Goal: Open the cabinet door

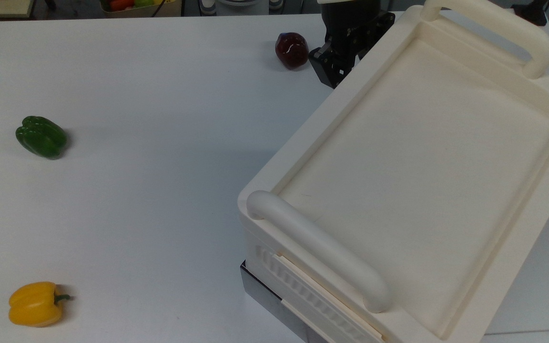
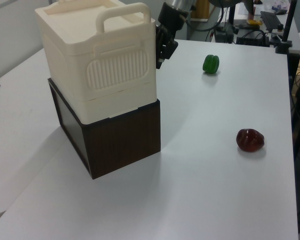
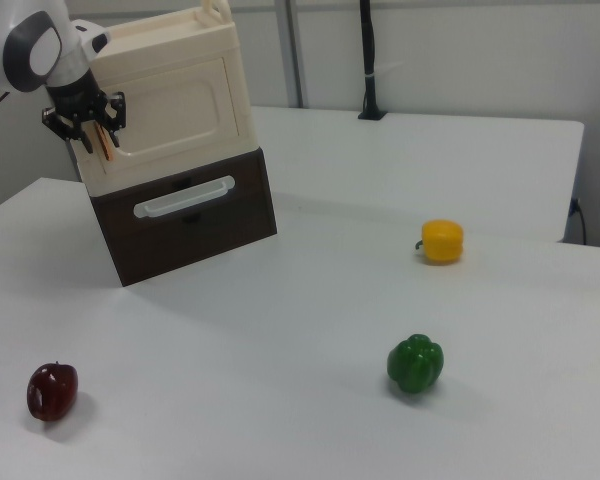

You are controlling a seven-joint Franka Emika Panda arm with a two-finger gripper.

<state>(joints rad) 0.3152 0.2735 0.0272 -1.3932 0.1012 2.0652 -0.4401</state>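
In the right view, the end effector point(image 3: 98, 135) sits at the left edge of the cabinet door point(image 3: 175, 105), on the copper strip point(image 3: 107, 143); its fingers are partly spread. The cabinet point(image 3: 160, 95) (cream, door flush) rests on a dark drawer unit point(image 3: 190, 215) on the table point(image 3: 330, 300).

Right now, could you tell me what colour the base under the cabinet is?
Dark brown wood-grain base, clearest in the left view.

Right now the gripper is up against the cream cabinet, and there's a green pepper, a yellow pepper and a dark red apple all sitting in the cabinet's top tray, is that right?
Not quite. The gripper is against the cabinet, but the green pepper, yellow pepper and dark red apple lie on the white table, not in the top tray, as the top view shows.
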